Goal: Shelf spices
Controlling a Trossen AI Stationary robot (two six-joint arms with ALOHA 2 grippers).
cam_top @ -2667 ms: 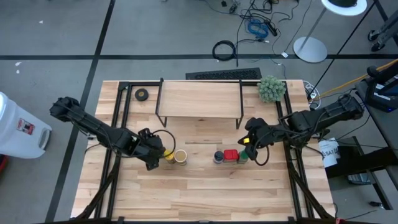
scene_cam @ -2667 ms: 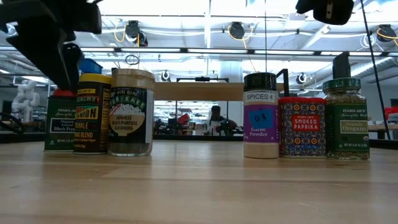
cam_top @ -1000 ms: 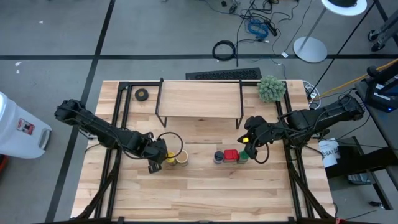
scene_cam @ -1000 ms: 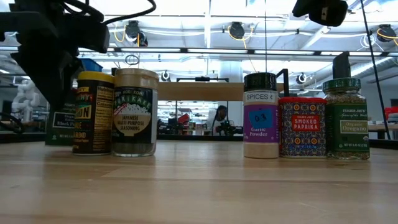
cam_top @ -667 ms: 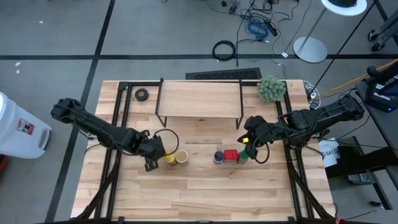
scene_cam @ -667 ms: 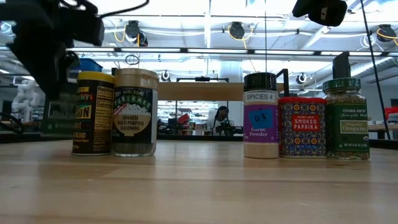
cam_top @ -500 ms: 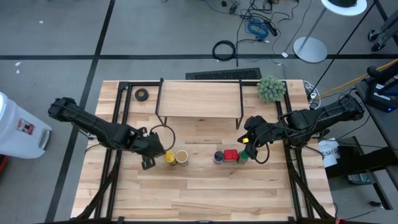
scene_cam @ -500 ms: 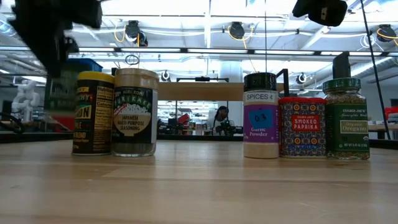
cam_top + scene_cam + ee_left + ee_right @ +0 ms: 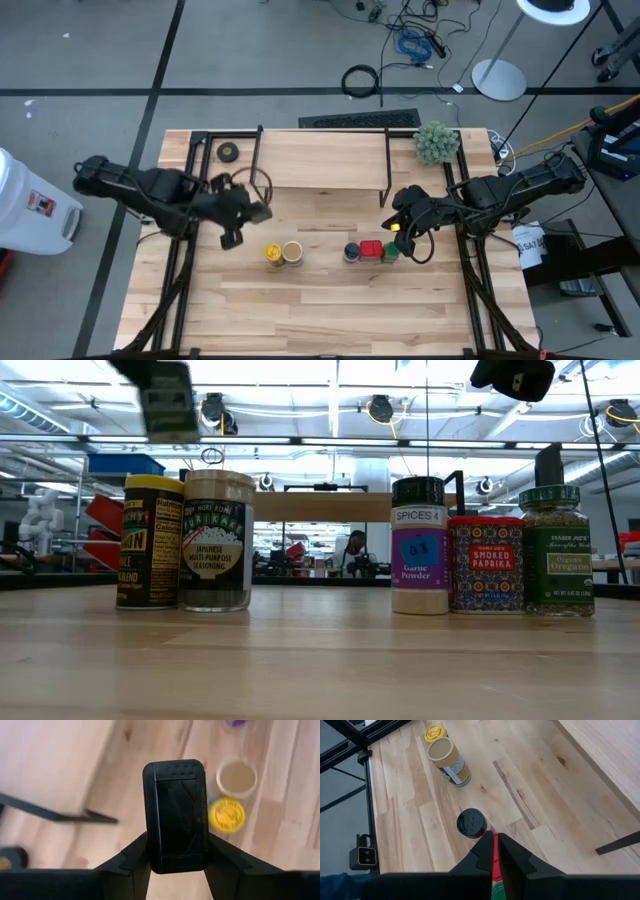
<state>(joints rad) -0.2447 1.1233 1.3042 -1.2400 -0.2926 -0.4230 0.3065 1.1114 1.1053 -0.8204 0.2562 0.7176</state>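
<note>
My left gripper is shut on the dark boxy tin, which is up in the air near the shelf's left front leg; the low view shows the tin high above the jars. On the table stand the yellow-lidded jar and the tan-lidded jar. Farther right stand the dark-lidded jar, the red square tin and the green-lidded jar. My right gripper is shut and hovers just behind the last two. My left gripper pinches the tin between its two fingers, one on each long side. The fingers reach in from the table's left, slanting down. The tin is lifted clear of the table and roughly upright.
A black tape roll lies at the far left of the table, left of the shelf. A fuzzy green plant ball sits at the far right corner. Black frame rails run along both sides of the table. Bare wood lies in front of the jars.
My left gripper has risen and gone toward the far edge and the shelf, taking the dark tin with it. The tin stood beside the yellow-lidded jar and is now lifted well clear of the table. The jars have stayed in place.
</note>
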